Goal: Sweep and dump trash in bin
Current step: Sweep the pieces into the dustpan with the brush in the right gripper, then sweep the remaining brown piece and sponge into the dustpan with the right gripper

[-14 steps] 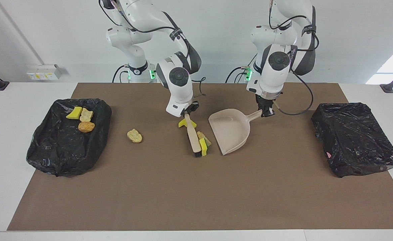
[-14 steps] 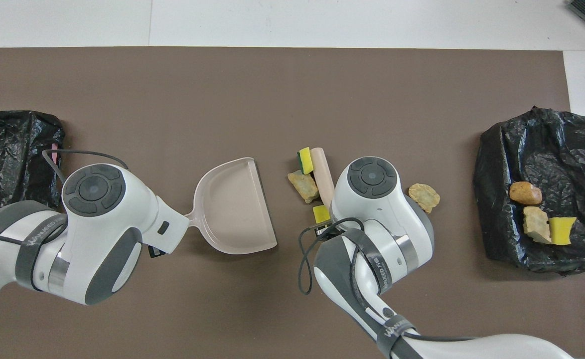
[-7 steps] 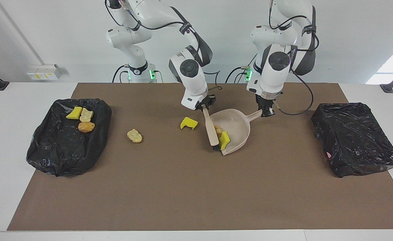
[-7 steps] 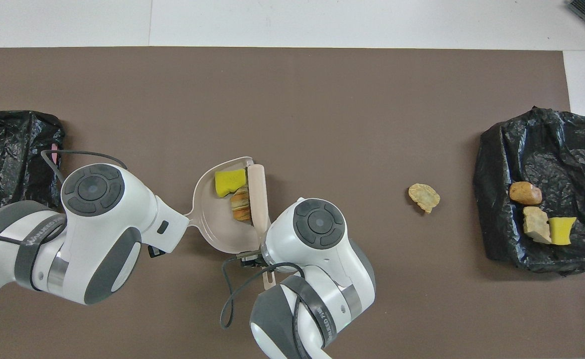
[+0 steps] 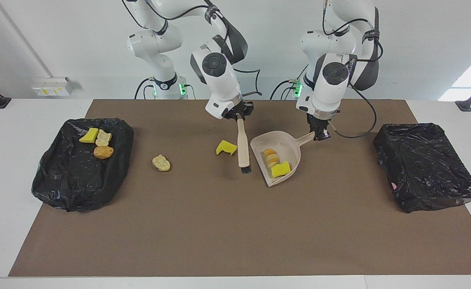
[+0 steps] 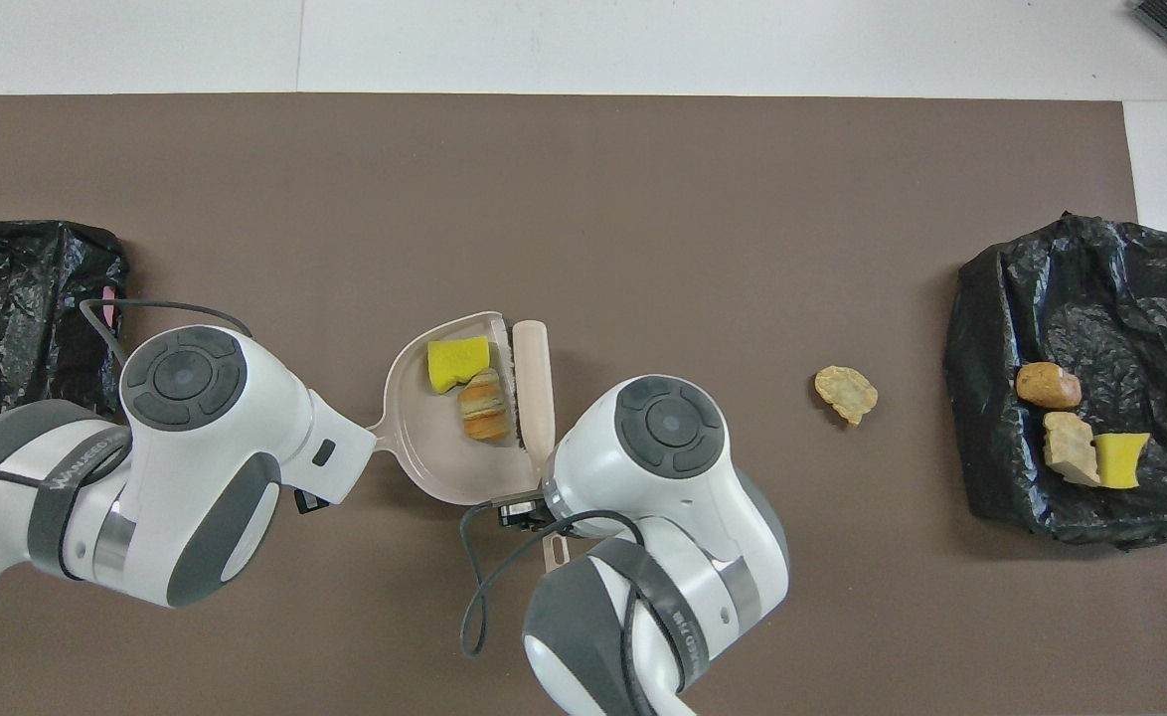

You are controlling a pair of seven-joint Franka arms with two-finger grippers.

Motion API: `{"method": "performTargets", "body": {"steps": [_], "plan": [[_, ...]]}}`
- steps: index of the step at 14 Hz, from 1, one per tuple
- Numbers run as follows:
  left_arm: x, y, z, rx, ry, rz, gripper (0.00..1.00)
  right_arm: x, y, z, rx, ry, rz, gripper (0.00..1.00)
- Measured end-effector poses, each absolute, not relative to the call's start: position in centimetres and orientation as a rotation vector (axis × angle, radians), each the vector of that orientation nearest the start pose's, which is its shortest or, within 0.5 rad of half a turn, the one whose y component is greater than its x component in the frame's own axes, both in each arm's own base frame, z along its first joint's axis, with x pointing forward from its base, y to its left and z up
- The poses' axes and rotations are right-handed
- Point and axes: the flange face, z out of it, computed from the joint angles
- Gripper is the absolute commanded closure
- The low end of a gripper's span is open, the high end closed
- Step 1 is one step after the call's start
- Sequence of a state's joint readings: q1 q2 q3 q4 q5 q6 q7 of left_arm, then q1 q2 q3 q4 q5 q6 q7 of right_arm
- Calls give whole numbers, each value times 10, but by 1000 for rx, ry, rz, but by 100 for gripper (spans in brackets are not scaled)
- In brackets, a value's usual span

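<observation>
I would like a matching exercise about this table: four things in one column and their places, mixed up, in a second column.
Things:
1. yellow sponge chunk
2. brush
3. tan lump
4. dustpan

Places:
A. alone on the brown mat
B. handle held by the left gripper
C. inside the dustpan
D. hanging from the right gripper

Pairs: 1-C, 2-D, 3-A, 4-B

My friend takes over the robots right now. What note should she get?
Left gripper: shut on the dustpan handle.
Right gripper: shut on the brush, lifted beside the pan's mouth.
In the pan: a yellow chunk and a bread lump.
On the mat: a yellow piece and a tan lump.
Three pieces lie on the black bag at the right arm's end.
Left: sweep those two, dump.
</observation>
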State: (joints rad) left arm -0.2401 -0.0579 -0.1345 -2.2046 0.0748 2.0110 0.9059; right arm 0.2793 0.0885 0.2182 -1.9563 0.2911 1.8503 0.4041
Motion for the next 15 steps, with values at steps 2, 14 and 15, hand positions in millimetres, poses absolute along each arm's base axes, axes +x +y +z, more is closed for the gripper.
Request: {"method": "performTargets", "body": {"steps": [2,14,15], "plan": [[471,-181,395,-2453,1891,231,100,486,252,418,-3028,15,484,100],[440,-249,384,-2530,1825,185,100,468,76,372,-3365,97,563,100],[441,-248,383,-2533,1823,186,100,460,63,365,-3357,73,546,100]]}}
